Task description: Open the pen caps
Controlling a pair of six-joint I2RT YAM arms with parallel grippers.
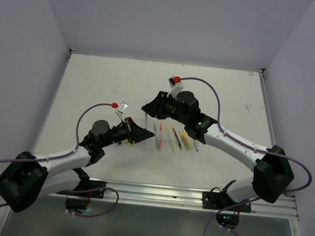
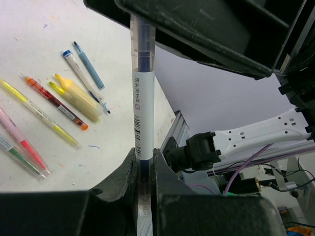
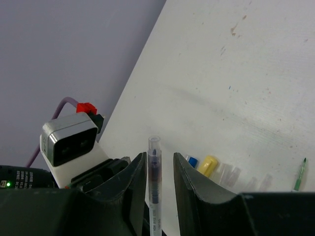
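Observation:
A slim pen (image 2: 143, 98) with a white label and a dark blue core stands between the two grippers. My left gripper (image 2: 144, 156) is shut on its lower end. The pen's other end (image 3: 154, 169), with a clear cap over the dark tip, sits between the fingers of my right gripper (image 3: 160, 157). Those jaws stand open, with the pen against the left finger (image 3: 139, 169) and a gap on the right. In the top view the left gripper (image 1: 140, 133) and right gripper (image 1: 148, 108) meet mid-table. Loose pen caps lie on the table: blue (image 3: 192, 161), yellow (image 3: 208, 165) and clear ones (image 3: 229, 172).
A row of pens (image 1: 170, 137) lies right of the grippers: a yellow highlighter (image 2: 76, 97), a red-orange pen (image 2: 56, 103), blue pens (image 2: 88, 65), a pink one (image 2: 22, 137). The table's metal front rail (image 1: 156, 193) runs along the near edge. White walls enclose the table.

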